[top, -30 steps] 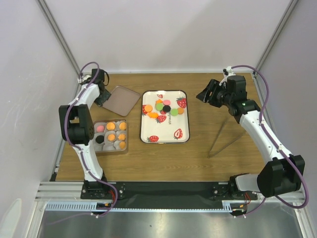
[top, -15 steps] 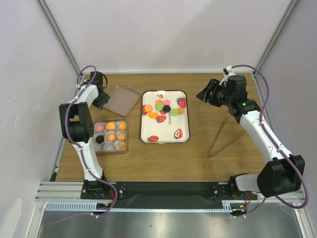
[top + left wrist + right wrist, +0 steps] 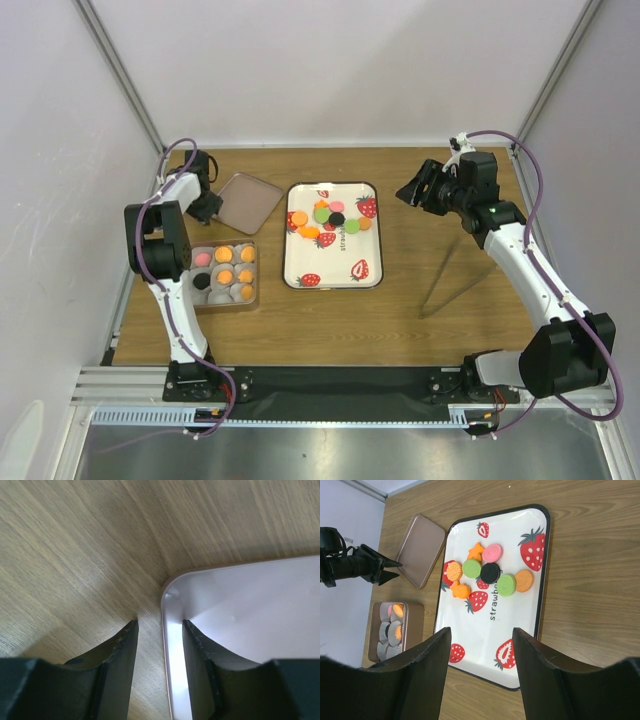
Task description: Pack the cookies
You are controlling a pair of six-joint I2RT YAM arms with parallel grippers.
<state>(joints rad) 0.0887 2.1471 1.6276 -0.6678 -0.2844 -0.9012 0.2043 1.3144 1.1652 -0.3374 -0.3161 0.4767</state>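
I have the left jaws open astride the flat pinkish-brown rectangular lid's (image 3: 250, 610) edge, its corner just beyond them; right jaws open too.

worktop (image 3: 330, 330): light wood grain, soft shadows | walls (image 3: 340, 70): plain white, three sides | corner posts (image 3: 113, 65): grey metal | near-edge rail (image 3: 120, 382): aluminium

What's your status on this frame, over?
Left gripper open, astride rim of pinkish-brown flat lid. Right gripper open, empty, held high. Small flat coloured cookies loose on white strawberry-print tray, some in brown cupped box. Nothing in the way.
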